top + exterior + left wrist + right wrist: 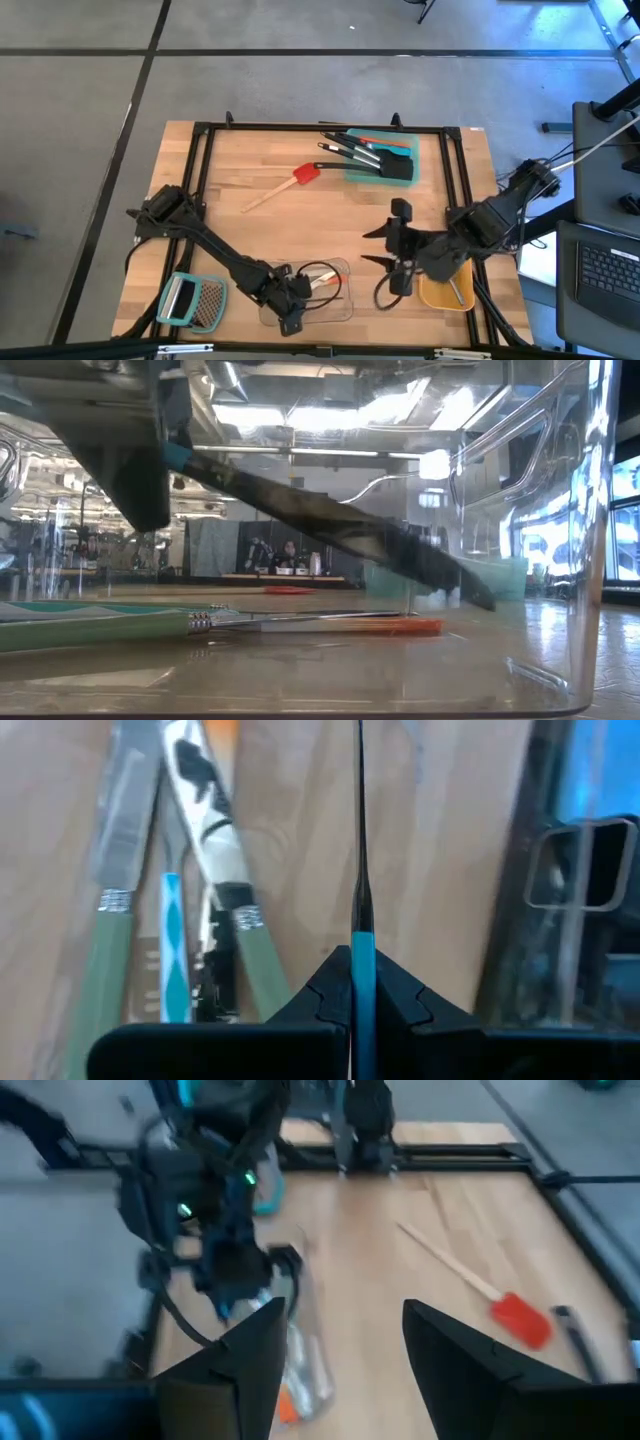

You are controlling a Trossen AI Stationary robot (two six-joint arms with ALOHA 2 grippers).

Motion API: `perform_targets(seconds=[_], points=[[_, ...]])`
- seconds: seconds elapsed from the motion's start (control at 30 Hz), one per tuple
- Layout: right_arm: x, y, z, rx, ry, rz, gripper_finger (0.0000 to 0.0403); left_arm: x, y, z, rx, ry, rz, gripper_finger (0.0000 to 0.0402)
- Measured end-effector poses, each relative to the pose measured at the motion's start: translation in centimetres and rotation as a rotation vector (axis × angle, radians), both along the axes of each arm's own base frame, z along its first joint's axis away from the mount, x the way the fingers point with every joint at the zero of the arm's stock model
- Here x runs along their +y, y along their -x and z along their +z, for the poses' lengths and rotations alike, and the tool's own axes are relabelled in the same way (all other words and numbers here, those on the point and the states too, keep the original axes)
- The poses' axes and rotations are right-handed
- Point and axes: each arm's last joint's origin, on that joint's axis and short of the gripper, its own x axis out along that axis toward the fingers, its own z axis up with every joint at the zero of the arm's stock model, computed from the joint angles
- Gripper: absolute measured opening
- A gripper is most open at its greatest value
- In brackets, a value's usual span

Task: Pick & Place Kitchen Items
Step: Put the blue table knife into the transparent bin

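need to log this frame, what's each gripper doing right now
Left gripper: shut on a slim teal-handled knife, held over the clear container.
Right gripper: open, empty, above the table.

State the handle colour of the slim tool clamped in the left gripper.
Teal handle, on the slim dark-bladed tool, clearest in the left wrist view.

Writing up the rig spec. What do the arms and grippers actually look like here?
Both arms are dark, near-black, built from jointed segments. The left gripper and right gripper each end in two blocky black fingers; the left's pads have notched, angular faces. Black cables loop beside both arms. Small teal-green lights glow on the left arm in the right wrist view.
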Motion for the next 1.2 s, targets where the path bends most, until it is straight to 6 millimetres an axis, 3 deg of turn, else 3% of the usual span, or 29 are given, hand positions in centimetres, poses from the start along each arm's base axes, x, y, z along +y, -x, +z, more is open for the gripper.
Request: perform_targets(seconds=[0.27, 0.7, 0.97, 1.2], points=[[-1.5, 1.9, -1.3, -0.101, -0.172, -0.023, 0.0202, 0.6, -0.4, -0.3, 0.035, 0.073, -0.073, 0.0004], [-2.1, 1.9, -1.2, -0.102, -0.158, -0.038, 0.0202, 2.4, -1.6, -0.7, 0.042, 0.067, -0.135, 0.0004], [-2.4, 1.9, -1.3, -0.087, -0.143, -0.044, 0.0202, 2.0, -2.6, -2.6, 0.02, 0.069, -0.15, 0.0004], [-2.4, 1.9, -1.4, -0.081, -0.139, -0.045, 0.0202, 2.3, -2.7, -2.7, 0.0, 0.016, -0.177, 0.0011]])
